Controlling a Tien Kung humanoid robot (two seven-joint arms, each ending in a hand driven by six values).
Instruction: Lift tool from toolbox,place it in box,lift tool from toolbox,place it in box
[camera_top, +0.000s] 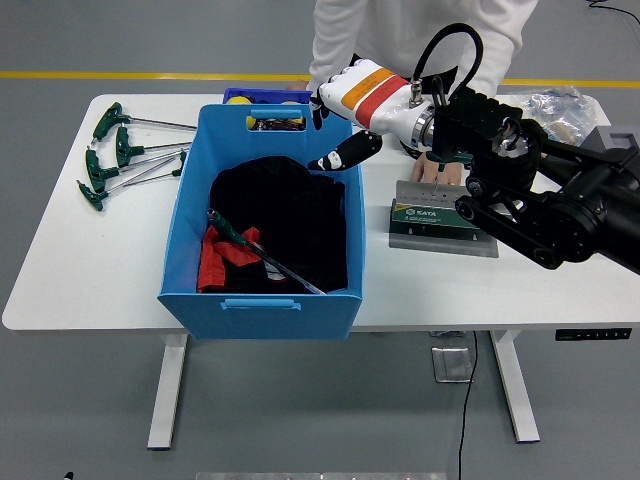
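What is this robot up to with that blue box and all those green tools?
The robot is moving tools into the blue box. One green-handled tool lies inside on dark cloth, and the right hand, open and empty, is over the box's far right corner. More green-handled tools lie on the table to the left. A grey toolbox sits right of the box, with a person's hand just behind it. The left arm is out of view.

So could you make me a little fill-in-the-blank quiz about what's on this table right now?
1. The green-handled tool lies inside the ___ box.
2. The right hand holds ___.
3. The other green-handled tools lie on the table to the box's ___.
4. The person's hand rests just behind the ___ toolbox.

Answers: blue; nothing; left; grey
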